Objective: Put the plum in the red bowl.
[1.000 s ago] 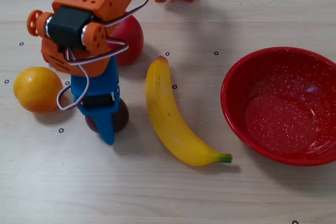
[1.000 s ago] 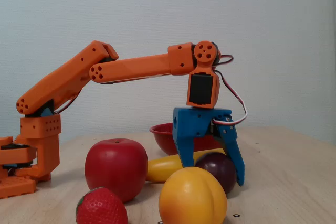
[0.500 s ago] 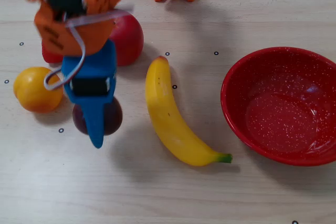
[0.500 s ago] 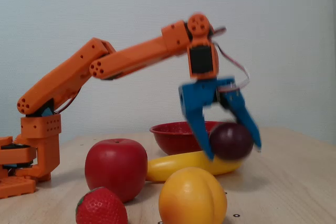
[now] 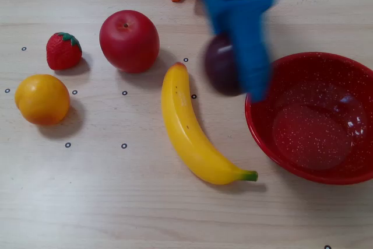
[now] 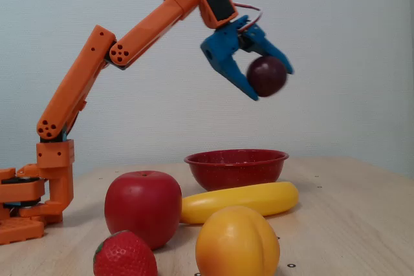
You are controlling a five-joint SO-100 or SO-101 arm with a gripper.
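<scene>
Carrying step: my gripper [image 6: 272,82] is clamping the plum [image 6: 267,75] high in the air, near the red bowl [image 6: 236,166] but seemingly not yet over it. Next I am needing to travel over the basin, then lower and release.

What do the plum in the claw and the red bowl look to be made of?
Plum: probably plastic, judging by its glossy, even dark maroon skin. Red bowl: looks like enamelled metal, with a shiny red coat, fine white speckles and a thin rim.
</scene>
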